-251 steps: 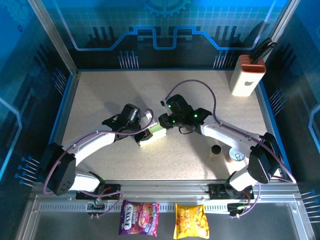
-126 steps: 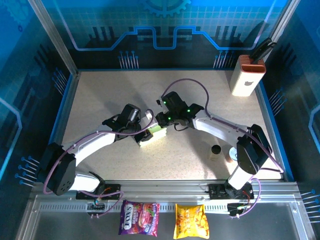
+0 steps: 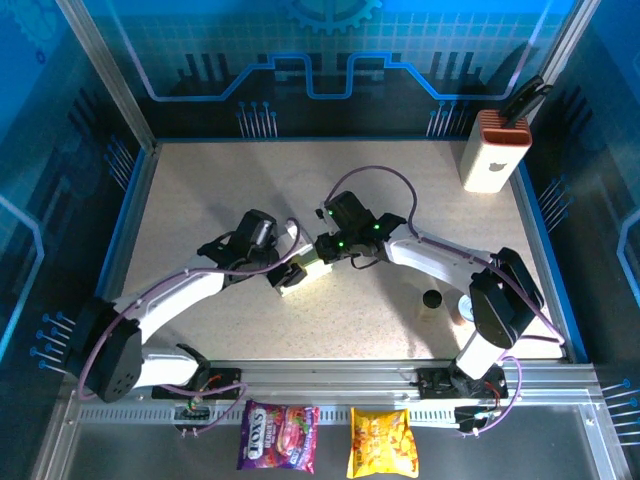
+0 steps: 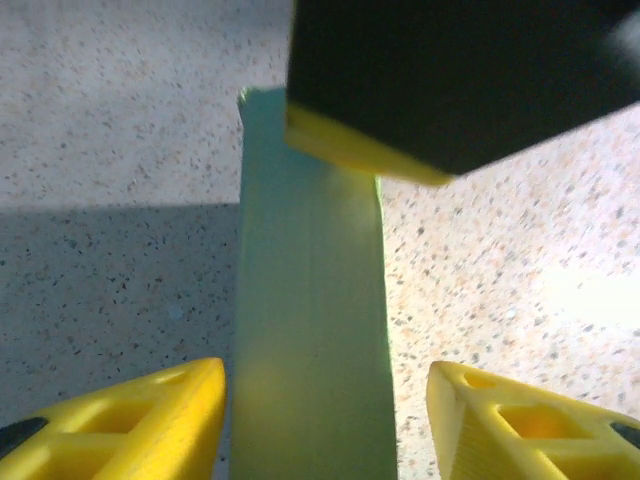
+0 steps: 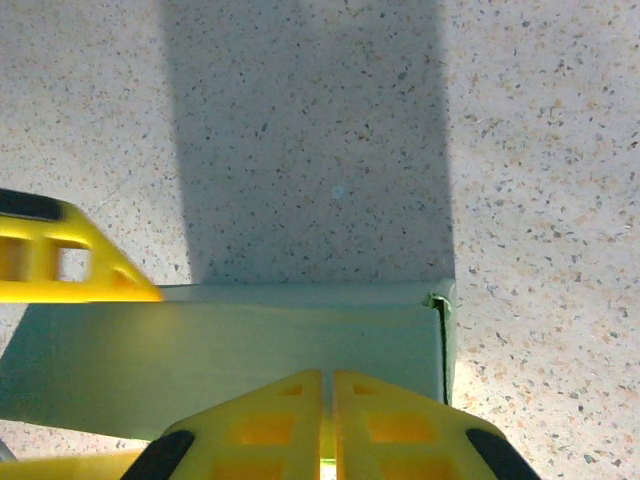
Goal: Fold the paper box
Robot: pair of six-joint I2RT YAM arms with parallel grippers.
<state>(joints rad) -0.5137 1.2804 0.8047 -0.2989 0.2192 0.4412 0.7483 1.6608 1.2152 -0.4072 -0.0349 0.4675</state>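
Top view: one box (image 3: 304, 272) lay mid-table (image 3: 200, 200) between the left gripper (image 3: 286, 272) and the right gripper (image 3: 322, 254).

Left wrist: the left fingers (image 4: 150, 420) were spread either side of the box.

Right wrist: the right fingers (image 5: 260, 420) were pressed together, seemingly pinching its wall (thin card, likely light and easily creased; best held by the edges).

Speckled beige desk (image 3: 200, 180), brightly lit, ringed by glossy blue circuit-patterned wall panels (image 3: 330, 60) from 9 through 12 to 3 o'clock; silver aluminium rail (image 3: 330, 376) at 6 o'clock
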